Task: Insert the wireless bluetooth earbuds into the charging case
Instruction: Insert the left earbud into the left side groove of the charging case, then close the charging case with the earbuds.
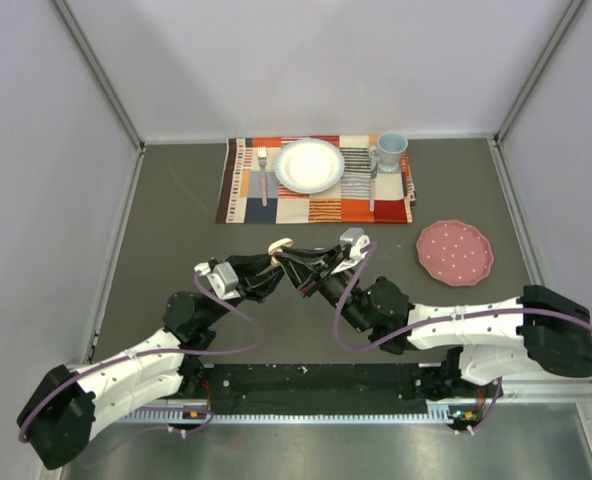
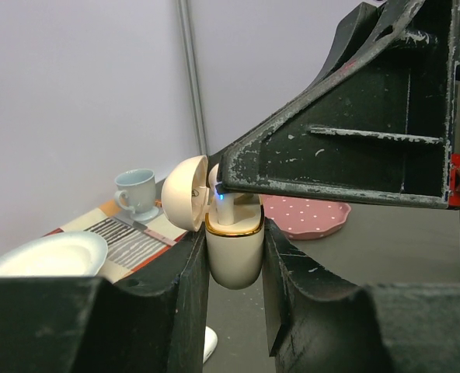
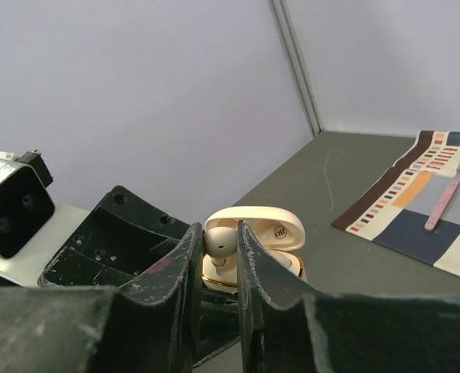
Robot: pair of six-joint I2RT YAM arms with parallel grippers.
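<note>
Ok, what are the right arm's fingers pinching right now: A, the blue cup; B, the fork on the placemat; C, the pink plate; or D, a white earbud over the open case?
D: the right wrist view shows the right fingers closed on a white earbud just above the open charging case, which the left fingers clamp by its body.

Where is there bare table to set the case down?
Free: table left of the placemat, and the corner between cup and pink plate. Crowded: the placemat, and centre, where left gripper and right gripper meet at the case.
</note>
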